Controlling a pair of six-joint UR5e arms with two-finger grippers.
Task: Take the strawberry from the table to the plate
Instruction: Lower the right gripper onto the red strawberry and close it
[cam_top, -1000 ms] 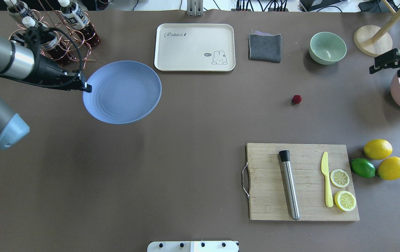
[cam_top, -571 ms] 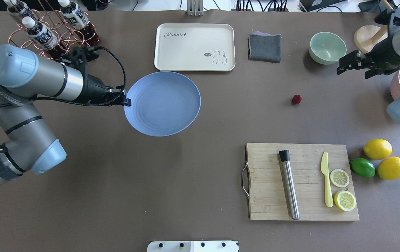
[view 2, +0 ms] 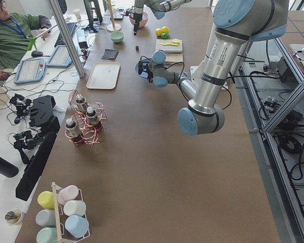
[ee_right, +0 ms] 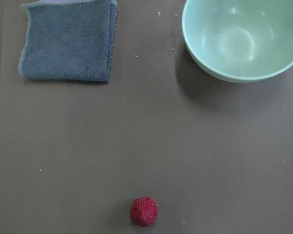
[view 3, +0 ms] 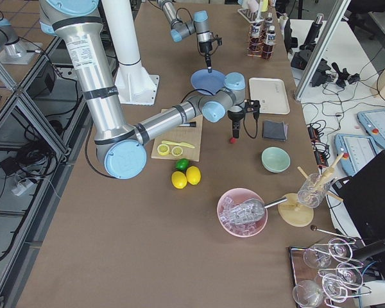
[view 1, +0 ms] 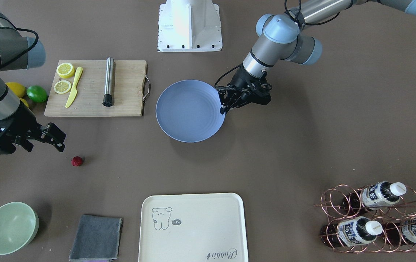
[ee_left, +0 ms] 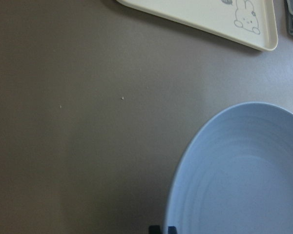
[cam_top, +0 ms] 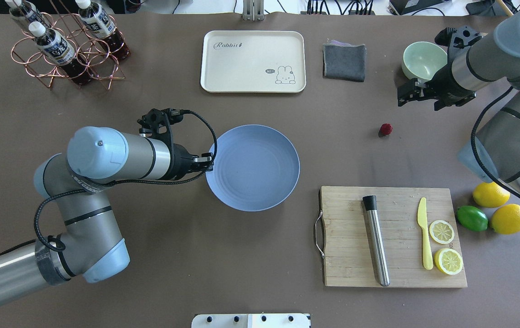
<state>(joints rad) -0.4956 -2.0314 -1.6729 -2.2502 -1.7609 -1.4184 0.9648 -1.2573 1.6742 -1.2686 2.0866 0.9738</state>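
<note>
The strawberry (cam_top: 385, 129) is a tiny dark-red berry lying alone on the brown table (cam_top: 150, 282), also in the front view (view 1: 77, 161) and low in the right wrist view (ee_right: 144, 211). My right gripper (cam_top: 403, 96) (view 1: 61, 142) hovers open just behind and to the right of it, apart from it. The periwinkle plate (cam_top: 253, 167) (view 1: 189, 111) is at the table's middle, casting a shadow below. My left gripper (cam_top: 207, 162) (view 1: 224, 109) is shut on its left rim; the left wrist view shows the plate (ee_left: 244, 170) at the fingertips.
A wooden cutting board (cam_top: 346, 237) with a metal muddler, yellow knife and lemon slices lies front right, with lemons (cam_top: 491, 193) and a lime beside it. A green bowl (cam_top: 424, 61), grey cloth (cam_top: 344, 61), cream tray (cam_top: 253, 61) and bottle rack (cam_top: 66, 45) line the far side.
My left arm has carried the plate from the back left to the table's middle. My right arm has swung in from the right edge towards the strawberry.
</note>
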